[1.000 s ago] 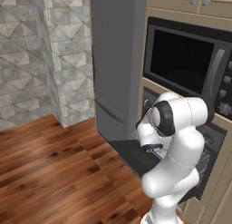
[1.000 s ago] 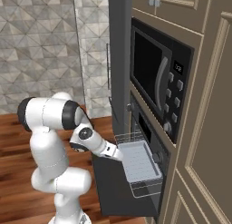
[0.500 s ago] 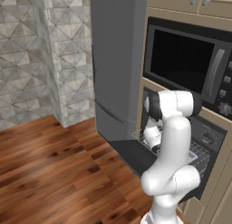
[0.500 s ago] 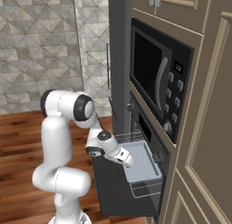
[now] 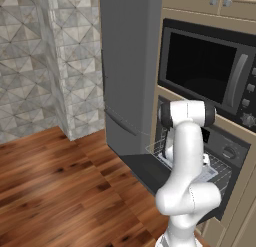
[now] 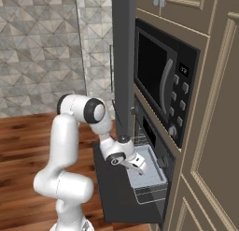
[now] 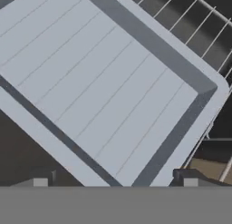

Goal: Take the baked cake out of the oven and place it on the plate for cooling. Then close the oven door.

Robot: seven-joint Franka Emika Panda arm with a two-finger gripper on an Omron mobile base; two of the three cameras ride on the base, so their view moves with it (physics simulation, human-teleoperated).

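Observation:
The oven (image 6: 150,133) stands with its oven door (image 6: 114,190) folded down flat, a dark panel (image 5: 145,173) jutting toward me. A wire rack (image 7: 199,23) is pulled out over the door and carries a pale grey rectangular tray (image 6: 151,177). My gripper (image 6: 139,165) hangs just above the tray's near end, pointing down at it. In the hand view the gripper (image 7: 115,182) is open, its tips wide apart over the tray's ribbed floor (image 7: 104,82), with nothing between them. The baked cake and the plate are out of view.
A microwave (image 5: 205,73) with a dark window sits directly above the oven, its button panel (image 6: 179,92) to the right. A tall grey fridge (image 5: 127,66) flanks the oven on the left. Wooden floor (image 5: 55,191) spreads to the left of the open door.
The arm has straightened up, its elbow swinging over the door. The hand has moved farther in over the tray, toward the oven. The jaws stay open.

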